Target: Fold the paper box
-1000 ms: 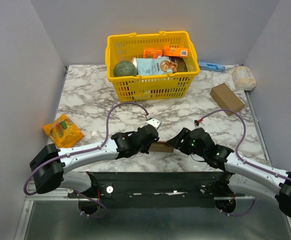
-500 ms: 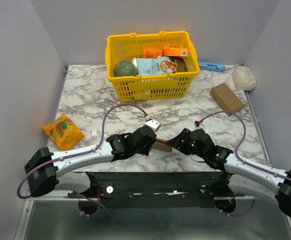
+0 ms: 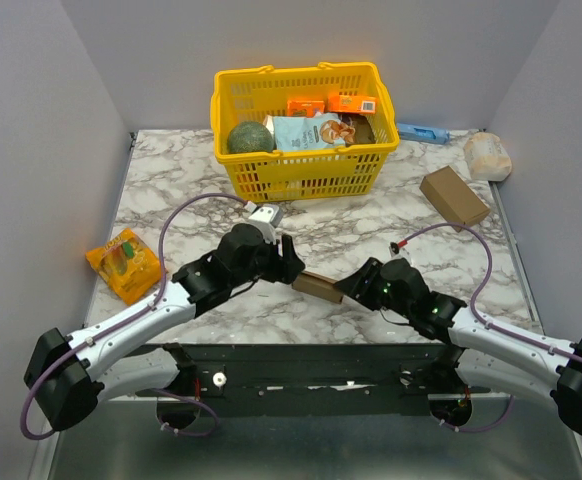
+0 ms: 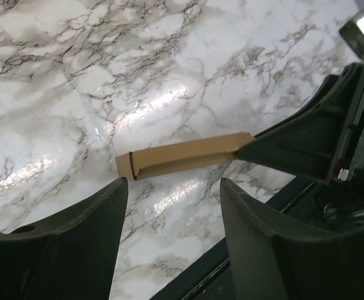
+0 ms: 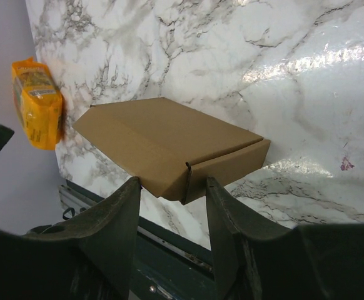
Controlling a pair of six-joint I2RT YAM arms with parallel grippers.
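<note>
**Paper box held up off table; left jaws clear of it, right jaws at its end**

Position: the paper box [image 3: 318, 287] is held in the right jaws above the marble table [image 3: 171, 190] close to the front edge, about midway between the two arms. It reads as a low, flat, closed shape with a plain lid panel on top. Its long axis runs from 10 to 4 o'clock in the top view.

Right gripper [image 3: 351, 285]: stationed at the box's 3 o'clock end. The wrist view shows the fingers parted, with the near corner of the box between the tips. The pads press the cardboard.

Left gripper [image 3: 284, 262]: at the box's 10 o'clock, jaws spread wide with nothing between them. In its wrist view the box lies beyond the fingertips and apart from them.

Surroundings: an orange snack packet [image 3: 124, 262] sits at 9 o'clock by the left edge. A thicker brown carton [image 3: 454, 196] sits at 2 o'clock, well apart. A yellow basket [image 3: 306, 130] with packets inside stands at 12 o'clock by the far wall.
</note>
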